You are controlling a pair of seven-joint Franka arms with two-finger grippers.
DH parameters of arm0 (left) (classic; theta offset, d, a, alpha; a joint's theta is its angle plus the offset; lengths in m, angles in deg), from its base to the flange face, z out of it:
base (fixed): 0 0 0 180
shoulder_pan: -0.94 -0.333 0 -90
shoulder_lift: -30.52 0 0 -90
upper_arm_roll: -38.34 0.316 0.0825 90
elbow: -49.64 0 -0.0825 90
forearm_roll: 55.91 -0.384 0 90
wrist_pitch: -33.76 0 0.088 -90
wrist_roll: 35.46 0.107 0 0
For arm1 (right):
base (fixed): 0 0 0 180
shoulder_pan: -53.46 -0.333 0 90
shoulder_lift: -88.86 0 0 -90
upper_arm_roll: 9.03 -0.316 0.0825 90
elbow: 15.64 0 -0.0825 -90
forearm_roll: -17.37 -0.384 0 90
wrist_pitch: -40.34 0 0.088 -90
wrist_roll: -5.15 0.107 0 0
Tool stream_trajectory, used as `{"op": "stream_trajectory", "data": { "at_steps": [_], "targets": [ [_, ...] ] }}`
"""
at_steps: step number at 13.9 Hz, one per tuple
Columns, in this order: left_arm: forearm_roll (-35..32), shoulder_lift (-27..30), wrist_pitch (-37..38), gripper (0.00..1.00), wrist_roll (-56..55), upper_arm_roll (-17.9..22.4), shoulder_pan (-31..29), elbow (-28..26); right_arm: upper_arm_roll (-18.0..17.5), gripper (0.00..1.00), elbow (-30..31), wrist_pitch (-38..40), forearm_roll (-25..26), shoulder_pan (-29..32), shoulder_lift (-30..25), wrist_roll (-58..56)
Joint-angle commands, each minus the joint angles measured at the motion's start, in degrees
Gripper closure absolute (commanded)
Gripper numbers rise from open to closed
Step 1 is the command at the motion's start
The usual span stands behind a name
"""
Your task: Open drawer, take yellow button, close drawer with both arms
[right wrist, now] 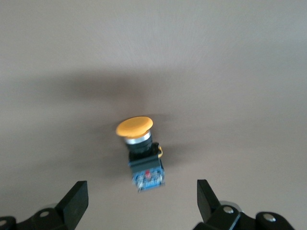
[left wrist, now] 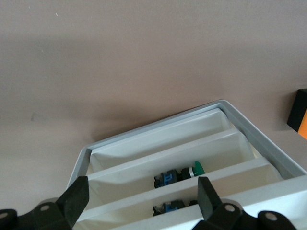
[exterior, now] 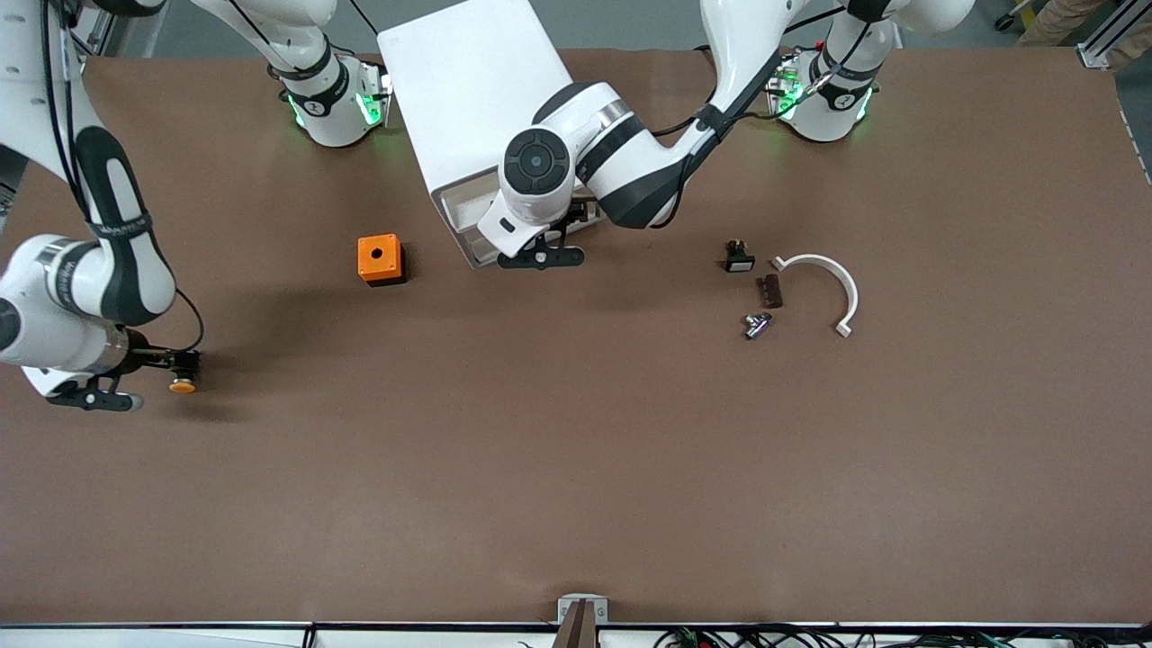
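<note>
Button, tiny, orange mushroom cap on a dark black-blue body, lies on the brown table at the right arm's end, about eight o'clock from the orange cube with a hole. Right gripper hovers just beside it, fingers spread wide, nothing held. Long axis runs cap to body; in the front view the cap points toward six o'clock, nearer the camera. Risk: lying on its side, that round cap could let it roll if bumped. Over to the white cabinet: top drawer stands pulled out, left gripper over its front, fingers apart and empty. A crooked push could jam it.
</note>
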Motion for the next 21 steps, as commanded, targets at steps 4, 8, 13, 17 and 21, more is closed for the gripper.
{"op": "stream_trajectory", "data": {
  "at_steps": [4,8,13,17,21],
  "targets": [
    [6.7,0.0,0.1,0.00,-1.6,-1.0,1.2,-1.2,-1.0,0.00,1.8,15.1,0.6,-7.7,-17.4,4.2],
    [6.3,0.6,2.0,0.00,-5.2,-0.9,0.7,-1.6,-1.0,0.00,1.5,22.7,0.7,-13.3,-24.1,12.0],
    [3.6,1.8,2.1,0.00,-5.2,0.5,-7.7,-1.0,-1.0,0.00,-3.2,31.0,-3.2,-14.8,-29.2,10.9],
    [-3.9,3.9,2.1,0.00,-4.8,0.5,-15.9,-0.8,-1.1,0.00,-11.8,38.1,-3.7,-15.1,-28.9,9.9],
    [-13.1,7.5,2.1,0.00,-1.3,0.4,-23.7,-0.8,-0.5,0.00,-13.4,38.0,-3.8,-14.4,-28.7,3.3]
  ]
}}
